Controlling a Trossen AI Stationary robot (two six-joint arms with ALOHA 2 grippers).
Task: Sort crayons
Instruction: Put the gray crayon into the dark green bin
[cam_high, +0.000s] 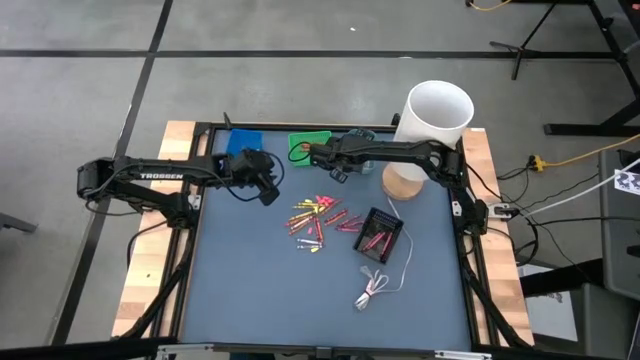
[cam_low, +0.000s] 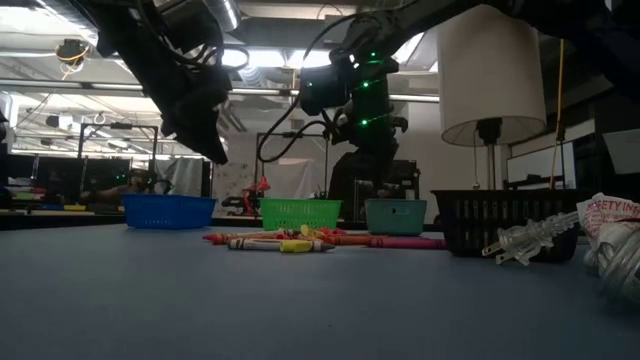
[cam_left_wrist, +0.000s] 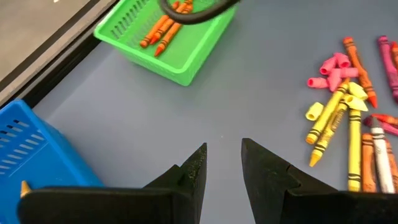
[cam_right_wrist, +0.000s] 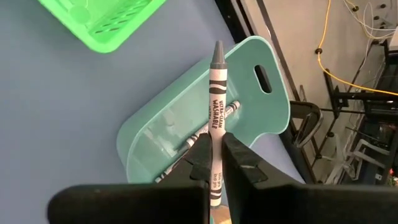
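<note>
A heap of crayons in pink, red, orange and yellow lies loose at the table's middle. Along the far edge stand a blue tray, a green tray holding orange crayons, and a teal tray with a few pale crayons. A black basket holds pink and red ones. My right gripper is shut on a grey crayon above the teal tray. My left gripper hovers open and empty left of the heap, nearer than the blue and green trays. My right gripper pinches the grey crayon between its two fingers at the lower part of its wrapper. The crayon lies along the fingers, its pointed tip sticking out ahead of them. It slants down, lifted clear over the teal tray.
A lamp with a white shade and a round wooden base stands at the far right. A coiled white cable with a plug lies near the middle front. The table's near left part is bare mat.
</note>
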